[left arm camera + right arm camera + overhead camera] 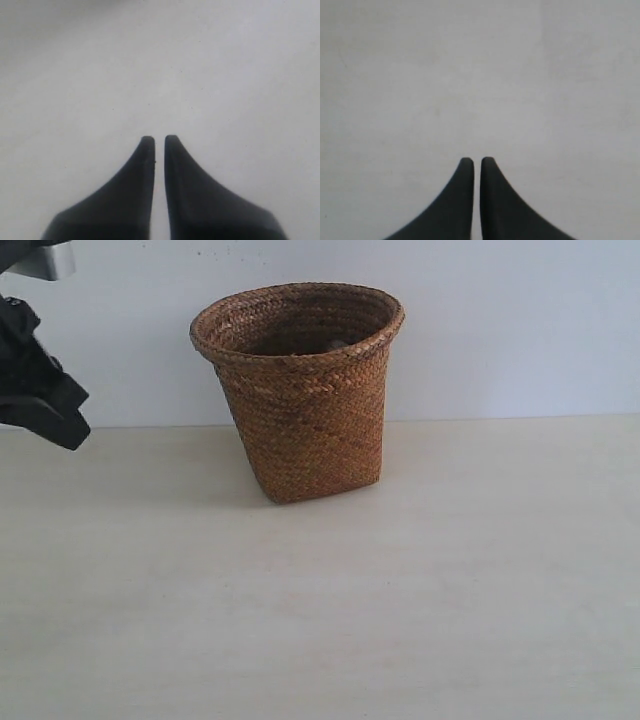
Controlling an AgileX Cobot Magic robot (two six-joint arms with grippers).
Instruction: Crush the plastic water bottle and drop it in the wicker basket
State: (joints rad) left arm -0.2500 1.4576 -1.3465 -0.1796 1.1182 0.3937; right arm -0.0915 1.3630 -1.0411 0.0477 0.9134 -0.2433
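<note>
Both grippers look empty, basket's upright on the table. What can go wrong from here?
1. The bottle shows in no view; only a dim shape lies inside the wicker basket, so the drop can't be confirmed.
2. The left arm hangs beside the basket near rim height; swinging inward might tip it on its narrower base.

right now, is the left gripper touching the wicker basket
Apart. The exterior view shows bare wall and table between the left gripper and the wicker basket.

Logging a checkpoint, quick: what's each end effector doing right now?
Left end effector: closed, holding nothing.
Right end effector: closed, holding nothing.
</note>
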